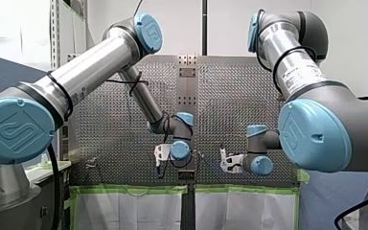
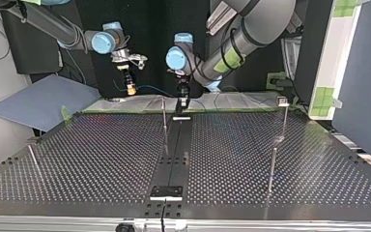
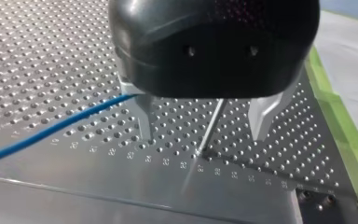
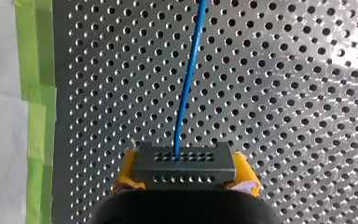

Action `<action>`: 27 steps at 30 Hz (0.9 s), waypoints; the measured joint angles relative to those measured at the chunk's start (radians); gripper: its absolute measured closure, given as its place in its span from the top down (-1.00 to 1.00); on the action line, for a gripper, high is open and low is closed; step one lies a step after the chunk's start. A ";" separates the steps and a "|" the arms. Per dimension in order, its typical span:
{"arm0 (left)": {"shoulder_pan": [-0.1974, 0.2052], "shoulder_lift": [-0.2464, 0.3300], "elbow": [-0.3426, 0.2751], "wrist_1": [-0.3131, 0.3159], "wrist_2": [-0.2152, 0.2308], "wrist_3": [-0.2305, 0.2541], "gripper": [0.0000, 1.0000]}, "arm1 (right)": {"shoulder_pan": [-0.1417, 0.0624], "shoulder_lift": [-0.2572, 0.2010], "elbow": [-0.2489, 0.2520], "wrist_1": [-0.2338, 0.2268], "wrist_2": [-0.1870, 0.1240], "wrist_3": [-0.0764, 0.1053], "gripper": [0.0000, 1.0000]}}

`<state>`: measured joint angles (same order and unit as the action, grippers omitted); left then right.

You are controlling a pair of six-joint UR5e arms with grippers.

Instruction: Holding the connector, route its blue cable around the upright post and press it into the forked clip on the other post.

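Note:
In the right wrist view my right gripper has its yellow pads shut on a dark grey connector. The blue cable leaves the connector and runs ahead over the perforated table. In the left wrist view my left gripper is open, its metal fingers standing either side of a thin upright post just above the plate. The blue cable passes behind one finger. In the top view my right gripper hangs at the far left and my left gripper by the centre post.
At the top view's right stands a taller post with a small head, with a shorter plain post in front of it. A leaning pin stands at the left. Green tape marks the table's edge near my left gripper.

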<state>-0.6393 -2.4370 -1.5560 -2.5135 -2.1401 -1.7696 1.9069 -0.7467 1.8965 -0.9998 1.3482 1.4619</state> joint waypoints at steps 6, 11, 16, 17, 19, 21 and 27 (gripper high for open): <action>-0.010 -0.006 0.000 -0.002 -0.003 -0.043 1.00 | -0.003 0.000 -0.002 -0.002 -0.041 0.004 -1.00; -0.016 -0.039 0.009 0.005 -0.013 -0.041 1.00 | -0.003 0.000 -0.003 -0.003 -0.061 0.005 -1.00; -0.019 -0.081 0.022 0.037 -0.023 -0.036 1.00 | -0.003 0.000 -0.003 -0.004 -0.068 0.005 -1.00; -0.019 -0.089 0.023 0.040 -0.023 -0.040 1.00 | -0.003 0.000 -0.003 -0.004 -0.069 0.005 -1.00; -0.019 -0.106 0.025 0.047 -0.023 -0.054 1.00 | -0.002 0.000 -0.004 -0.004 -0.071 0.005 -1.00; -0.019 -0.115 0.027 0.052 -0.022 -0.065 1.00 | -0.002 0.000 -0.004 -0.005 -0.071 0.005 -1.00; -0.018 -0.122 0.034 0.076 -0.020 -0.054 1.00 | 0.001 0.001 -0.004 -0.005 -0.072 0.005 -1.00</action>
<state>-0.6571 -2.5588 -1.5220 -2.4378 -2.1602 -1.8235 1.9076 -0.7461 1.8927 -1.0049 1.2765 1.4668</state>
